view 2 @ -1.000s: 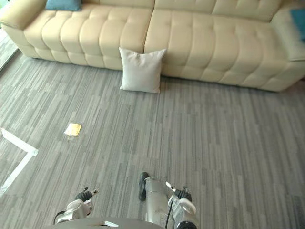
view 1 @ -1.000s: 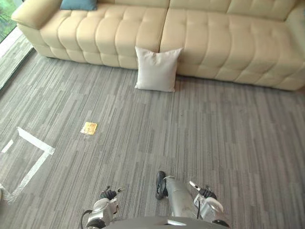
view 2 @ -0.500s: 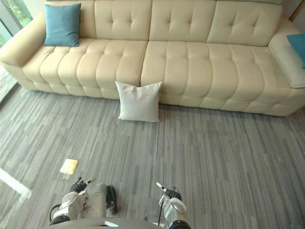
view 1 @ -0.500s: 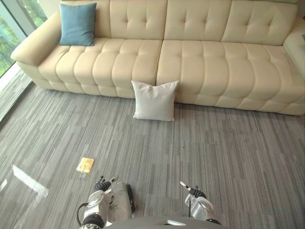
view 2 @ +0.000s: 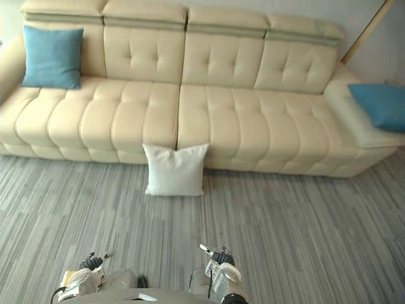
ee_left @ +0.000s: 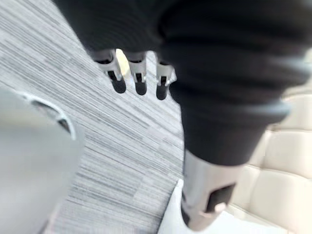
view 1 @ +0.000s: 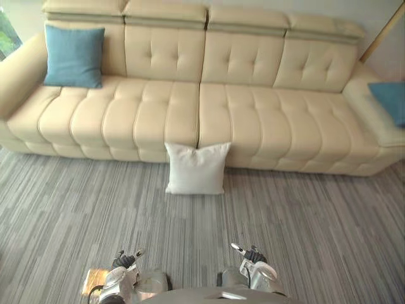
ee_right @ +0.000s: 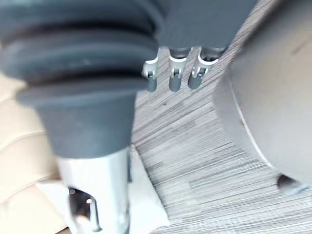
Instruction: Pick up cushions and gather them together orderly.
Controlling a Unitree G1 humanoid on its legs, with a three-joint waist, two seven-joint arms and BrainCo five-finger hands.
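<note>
Risk: cushion knocked flat

Left hand (ee_left: 140,83) and right hand (ee_right: 174,80) hang at 7 and 5 o'clock, fingers straight, holding nothing. White cushion (view 1: 197,168) stands on the floor (view 1: 304,215) at 12 o'clock, leaning on the sofa (view 1: 266,126) front, well apart from both hands. A one-handed poke could topple it. Blue cushion (view 1: 74,56) at 10 and second blue cushion (view 2: 380,106) at 2 lie far apart.

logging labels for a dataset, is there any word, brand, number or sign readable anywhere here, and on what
No text can be read anywhere.
white cushion on the floor against the sofa: plain, no print visible on either.
left blue cushion and right blue cushion on the sofa: plain, no print visible.
small yellow card on the floor: too blurred to tell whether it bears any print.
</note>
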